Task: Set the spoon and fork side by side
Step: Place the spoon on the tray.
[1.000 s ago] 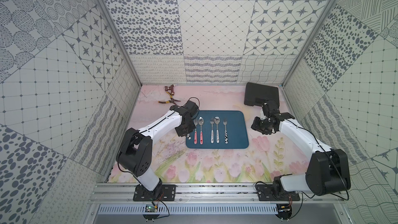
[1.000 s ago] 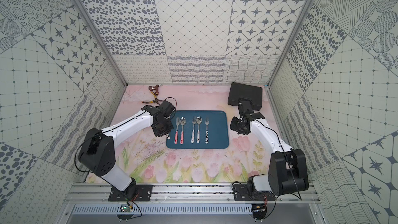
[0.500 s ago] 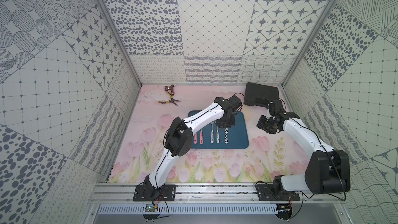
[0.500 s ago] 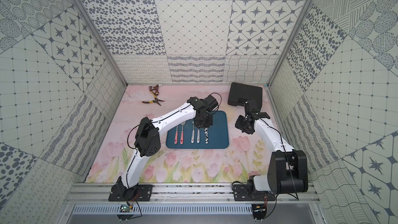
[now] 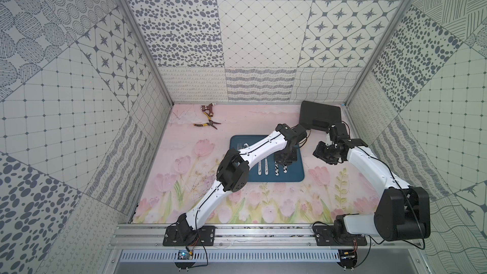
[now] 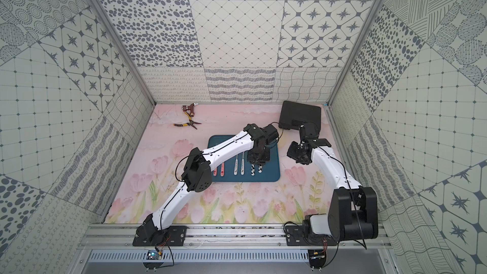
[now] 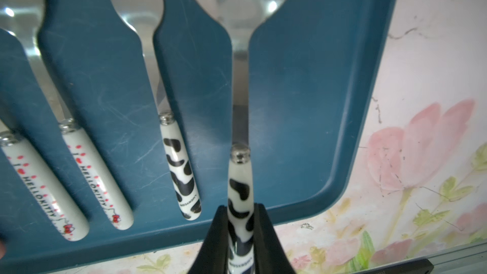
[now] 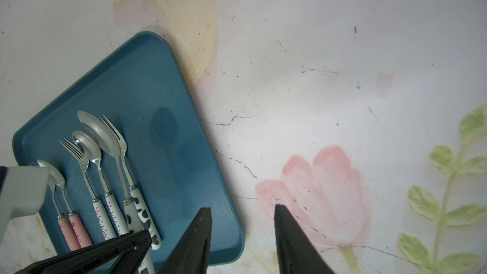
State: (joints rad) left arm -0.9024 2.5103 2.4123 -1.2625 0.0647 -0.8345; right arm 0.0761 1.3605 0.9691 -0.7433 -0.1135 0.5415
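My left gripper (image 7: 239, 206) is shut on the black-and-white cow-patterned handle of the spoon (image 7: 239, 75). It holds the spoon a little above the right part of the blue tray (image 7: 303, 101), where the spoon casts a shadow. The matching cow-handled fork (image 7: 179, 170) lies flat on the tray just beside it, pointing the same way. In both top views the left gripper (image 5: 283, 158) (image 6: 258, 158) reaches across the tray. My right gripper (image 8: 242, 208) stands open with nothing in it, over the mat to the right of the tray.
Two white dotted-handled pieces (image 7: 100, 177) and two pink-handled ones (image 8: 75, 230) lie in a row on the tray's left. Yellow-handled pliers (image 5: 207, 125) and a brown fitting (image 5: 208, 108) sit at the back left. A black box (image 5: 319, 114) stands at the back right.
The left arm swung from the tray's left side across to its right side and now holds the cow-handled spoon. The right gripper drew back a little to the right.
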